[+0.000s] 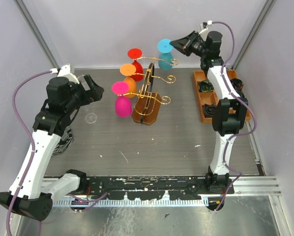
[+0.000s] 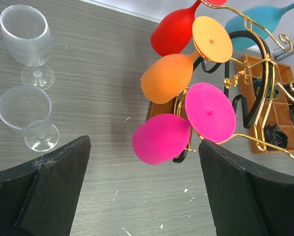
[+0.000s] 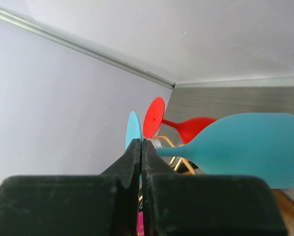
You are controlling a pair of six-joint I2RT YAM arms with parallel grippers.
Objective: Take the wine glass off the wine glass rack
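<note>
Right wrist view, frame centre: I am pinching the blue wine glass (image 3: 245,142) by its foot in the right gripper (image 3: 141,143) jaws to slide it off the wine glass rack (image 1: 148,101); the left gripper (image 2: 143,142) jaws are hanging spread.

The right claw (image 3: 141,143) pinches the foot of the teal wine glass (image 3: 250,142), red glass (image 3: 186,126) behind

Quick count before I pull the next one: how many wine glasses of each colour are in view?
red wine glass: 1
orange wine glass: 1
pink wine glass: 1
blue wine glass: 1
clear wine glasses: 2
Total: 6
</note>
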